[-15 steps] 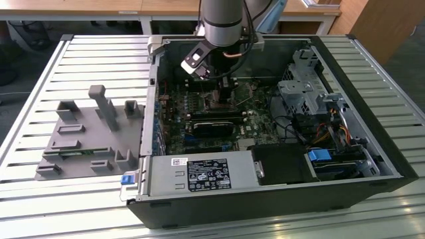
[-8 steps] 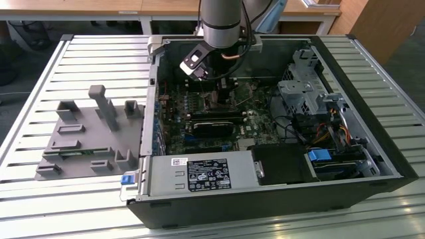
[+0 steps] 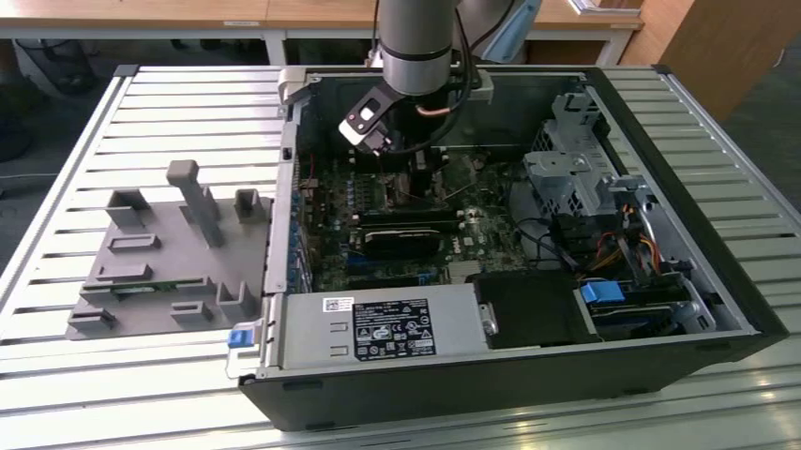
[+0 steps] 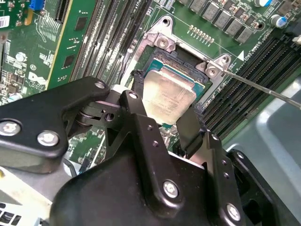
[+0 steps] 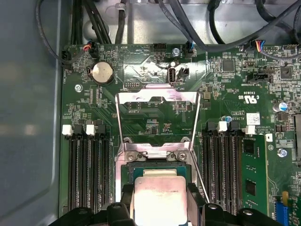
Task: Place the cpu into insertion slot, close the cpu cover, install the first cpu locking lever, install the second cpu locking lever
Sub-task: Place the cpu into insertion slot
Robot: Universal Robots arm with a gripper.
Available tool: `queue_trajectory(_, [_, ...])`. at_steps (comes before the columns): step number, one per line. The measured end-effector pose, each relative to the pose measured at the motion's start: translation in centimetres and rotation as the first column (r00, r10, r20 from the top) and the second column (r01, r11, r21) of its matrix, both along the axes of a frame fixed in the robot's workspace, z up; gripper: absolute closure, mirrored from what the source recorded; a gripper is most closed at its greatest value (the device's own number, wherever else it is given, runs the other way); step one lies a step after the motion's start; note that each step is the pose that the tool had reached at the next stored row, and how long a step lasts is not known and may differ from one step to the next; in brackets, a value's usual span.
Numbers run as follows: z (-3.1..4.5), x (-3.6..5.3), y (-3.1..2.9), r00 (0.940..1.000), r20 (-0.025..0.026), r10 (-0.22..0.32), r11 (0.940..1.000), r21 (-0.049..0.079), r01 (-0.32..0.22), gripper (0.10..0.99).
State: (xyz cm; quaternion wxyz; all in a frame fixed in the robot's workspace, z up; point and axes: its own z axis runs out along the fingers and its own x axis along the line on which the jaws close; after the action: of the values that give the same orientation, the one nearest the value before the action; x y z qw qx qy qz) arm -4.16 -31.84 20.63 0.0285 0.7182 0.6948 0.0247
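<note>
My gripper (image 3: 423,171) reaches down into the open computer case over the motherboard. In both wrist views its two black fingers (image 4: 136,110) flank the cpu (image 4: 168,96), a silver-tan square chip, and are shut on its sides. The cpu (image 5: 159,197) sits squarely over the insertion slot (image 4: 164,60), whose dark grey-rimmed edge (image 5: 156,165) shows just beyond the chip. I cannot tell whether the chip rests in the slot or hovers just above it. The cpu cover (image 5: 156,98), a silvery frame, stands swung open beyond the slot. A thin wire locking lever (image 4: 263,89) sticks out beside the slot.
Long black memory slots (image 5: 87,169) (image 5: 225,165) run along both sides of the slot. Cables (image 5: 197,33) hang along the case wall. A power supply (image 3: 375,328) and a drive cage (image 3: 576,178) sit in the case. A grey fixture (image 3: 163,253) rests on the slatted table.
</note>
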Motion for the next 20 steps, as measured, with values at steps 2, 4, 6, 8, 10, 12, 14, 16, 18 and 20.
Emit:
queue_trajectory(2, [-0.23, 0.00, 0.00, 1.0000, 0.0000, 0.000, 1.0000, 0.000, 0.000, 0.553])
queue_trajectory(4, [-0.44, 0.00, 0.00, 1.0000, 0.0000, 0.000, 1.0000, 0.000, 0.000, 0.553])
queue_trajectory(6, [-0.55, -0.01, 0.00, 1.0000, 0.0000, 0.000, 1.0000, 0.000, 0.000, 0.553])
queue_trajectory(8, [-0.62, -0.02, 0.00, 1.0000, 0.0000, 0.000, 1.0000, 0.000, 0.000, 0.553])
queue_trajectory(10, [-0.72, -0.03, 0.00, 1.0000, 0.0000, 0.000, 1.0000, 0.000, 0.000, 0.553])
queue_trajectory(12, [-0.81, -0.04, 0.00, 1.0000, 0.0000, 0.000, 1.0000, 0.000, 0.000, 0.553])
queue_trajectory(14, [-0.91, -0.05, 0.00, 1.0000, 0.0000, 0.000, 1.0000, 0.000, 0.000, 0.553])
queue_trajectory(16, [-1.04, -0.05, 0.00, 1.0000, 0.0000, 0.000, 1.0000, 0.000, 0.000, 0.553])
queue_trajectory(18, [-1.10, -0.05, -0.01, 1.0000, -0.0002, 0.000, 1.0000, -0.001, 0.000, 0.553])
queue_trajectory(20, [-1.11, -0.05, -0.01, 1.0000, -0.0002, 0.000, 1.0000, -0.001, 0.000, 0.553])
